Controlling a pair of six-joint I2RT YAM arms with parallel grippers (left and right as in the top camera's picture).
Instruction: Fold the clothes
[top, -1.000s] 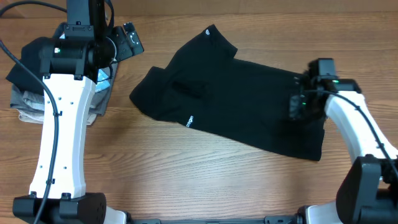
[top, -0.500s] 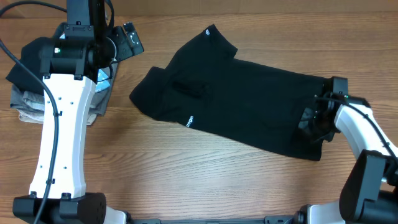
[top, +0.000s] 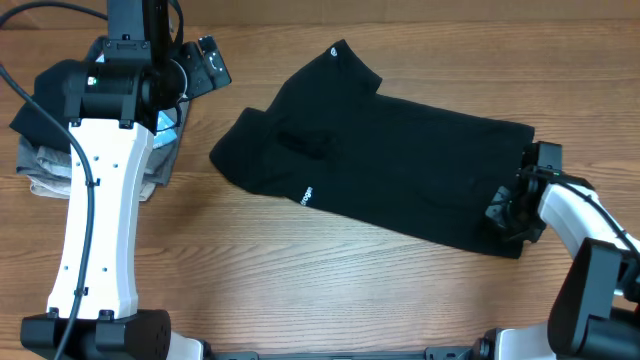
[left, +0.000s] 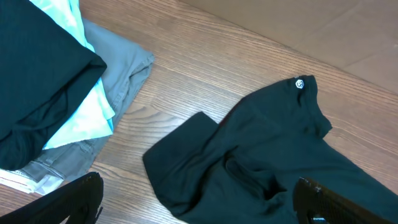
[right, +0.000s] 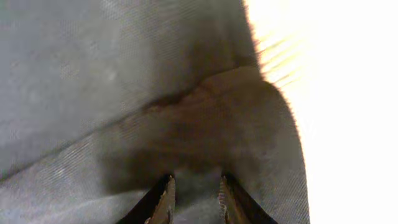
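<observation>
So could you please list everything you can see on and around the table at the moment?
T-shirt: one, black, laid out folded in half lengthwise from table centre to right.
Dark garment: one, blackish, on top of the pile at far left.
Light-blue garment: one, under the dark one.
Grey garment: one, folded, at the pile's bottom.
Table: one, brown wood, under everything.
Left gripper: one, black, open, raised above the pile.
Right gripper: one, black, at the T-shirt's near right corner, fingers close together over the fabric.
</observation>
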